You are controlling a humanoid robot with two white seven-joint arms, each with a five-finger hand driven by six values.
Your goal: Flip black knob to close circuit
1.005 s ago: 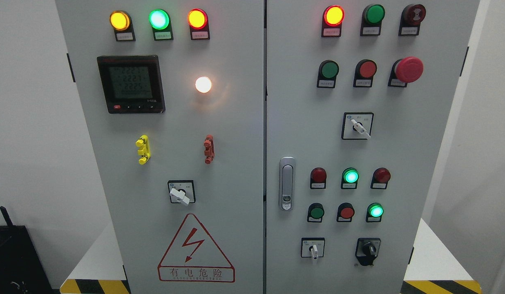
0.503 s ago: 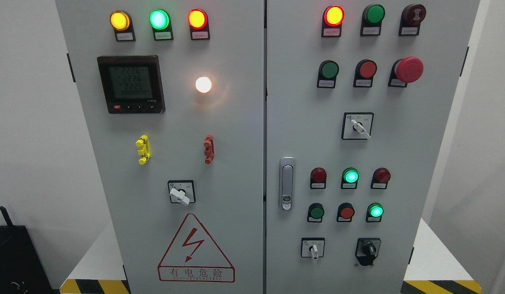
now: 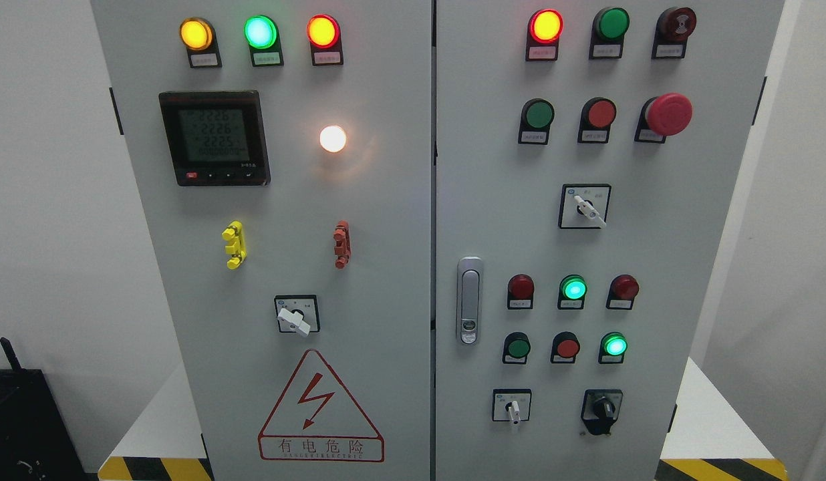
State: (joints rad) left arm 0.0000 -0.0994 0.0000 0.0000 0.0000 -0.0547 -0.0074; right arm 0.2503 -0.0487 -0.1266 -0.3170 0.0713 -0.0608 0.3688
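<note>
Neither robot hand is in sight, so their fingers can't be judged, and the black knob (image 3: 601, 409) low on the cabinet's right door (image 3: 653, 267) sits untouched, awaiting its turn.

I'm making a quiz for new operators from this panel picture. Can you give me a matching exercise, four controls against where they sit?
Things:
1. black knob
2. red mushroom button
3. digital meter
4. warning triangle

Places:
A. left door, upper left
B. right door, bottom right
C. left door, bottom
D. right door, upper right

Pairs: 1-B, 2-D, 3-A, 4-C
</note>
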